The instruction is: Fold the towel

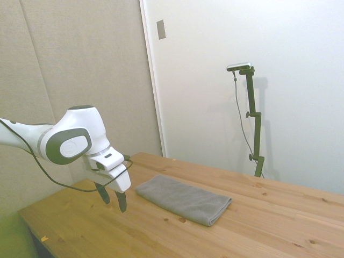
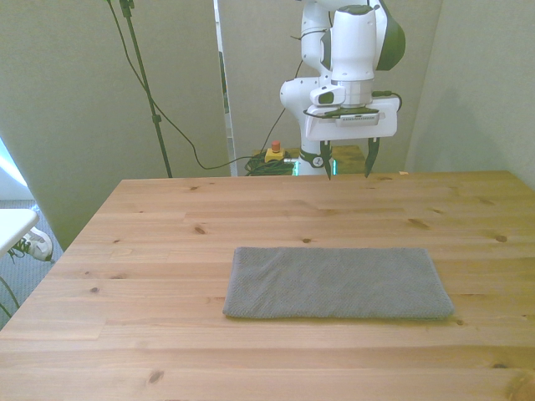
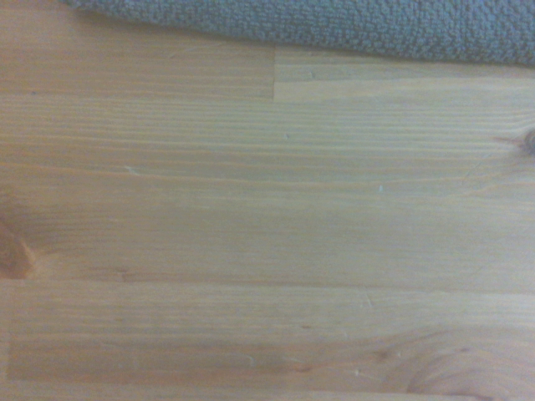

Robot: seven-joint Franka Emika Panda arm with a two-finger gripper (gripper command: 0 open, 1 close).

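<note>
The grey towel (image 2: 336,282) lies flat on the wooden table (image 2: 167,242) as a long folded rectangle with thick rounded edges, near the middle of the front view. In the side view the towel (image 1: 184,199) sits right of the arm. My gripper (image 2: 348,163) hangs open above the table, just behind the towel and apart from it, with nothing between its fingers. The side view shows the gripper (image 1: 112,199) well above the wood, left of the towel's near end. In the wrist view only an edge strip of the towel (image 3: 351,25) shows over bare planks.
A yellow box with a red button (image 2: 273,153) and cables lie by my base behind the table. A white surface (image 2: 12,224) and a shoe (image 2: 33,245) sit at the front view's left. Walls close in behind the table.
</note>
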